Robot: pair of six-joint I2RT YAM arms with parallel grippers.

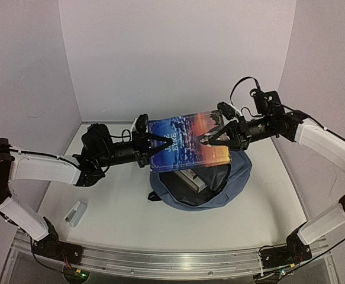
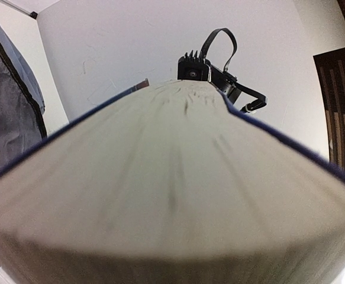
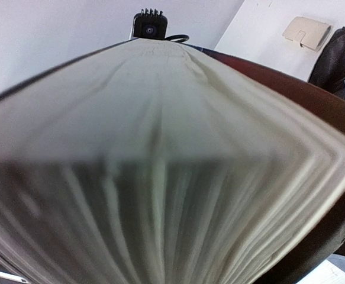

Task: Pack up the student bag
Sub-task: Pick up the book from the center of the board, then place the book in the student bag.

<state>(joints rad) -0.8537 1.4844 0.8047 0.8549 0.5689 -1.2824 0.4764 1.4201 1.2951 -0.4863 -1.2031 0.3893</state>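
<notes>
A thick book point(image 1: 187, 142) with a blue and orange cover hangs level above the student bag point(image 1: 234, 177), a slate-blue backpack lying open on the table. My left gripper point(image 1: 159, 144) is shut on the book's left edge. My right gripper point(image 1: 212, 139) is shut on its right edge. The book's pale page edges fill the left wrist view point(image 2: 172, 177) and the right wrist view point(image 3: 160, 148), hiding the fingers of both grippers. A grey book point(image 1: 194, 179) lies inside the bag's opening. Part of the bag shows at the left of the left wrist view point(image 2: 6, 106).
A small white stapler-like object point(image 1: 76, 214) lies on the table at the near left; it also shows in the right wrist view point(image 3: 305, 31). White walls close in the table at the back and sides.
</notes>
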